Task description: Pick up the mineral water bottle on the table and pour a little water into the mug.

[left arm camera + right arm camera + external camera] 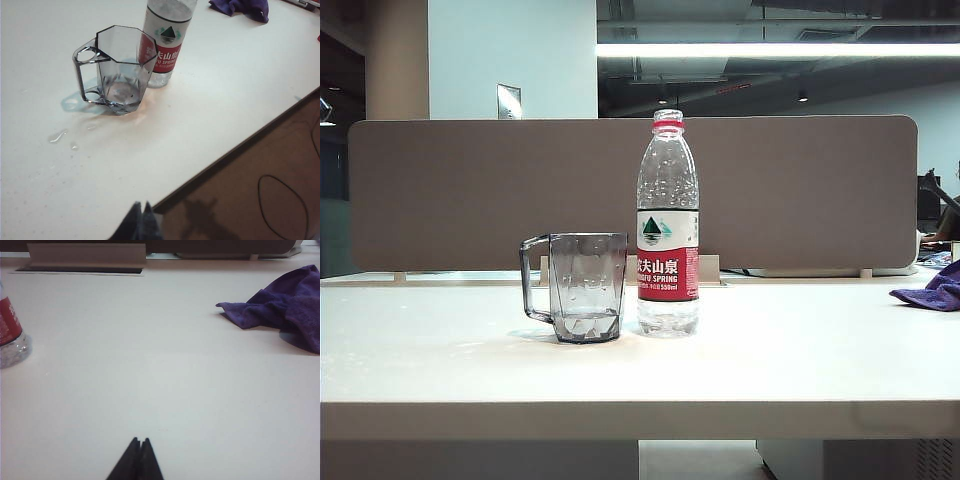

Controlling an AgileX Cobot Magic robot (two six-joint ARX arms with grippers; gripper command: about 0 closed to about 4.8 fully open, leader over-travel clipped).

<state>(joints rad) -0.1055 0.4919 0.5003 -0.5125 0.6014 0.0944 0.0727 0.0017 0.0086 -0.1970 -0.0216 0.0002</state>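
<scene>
Left hand (142, 210) hangs over the desk's (210, 115) front edge, fingertips pressed together, holding nothing; mug and bottle sit well ahead of it. Right hand (140, 445) is also pinched closed & empty, low over bare desk, w/ the mineral water bottle (11, 335) off to one side and a purple cloth (285, 310) to the other. Neither hand shows in the exterior view. Bottle (668, 225) stands upright, capless, just beside the mug (582, 288), mug handle facing away from it. Small water drops (59, 136) lie on the desk near the mug (120, 67).
</scene>
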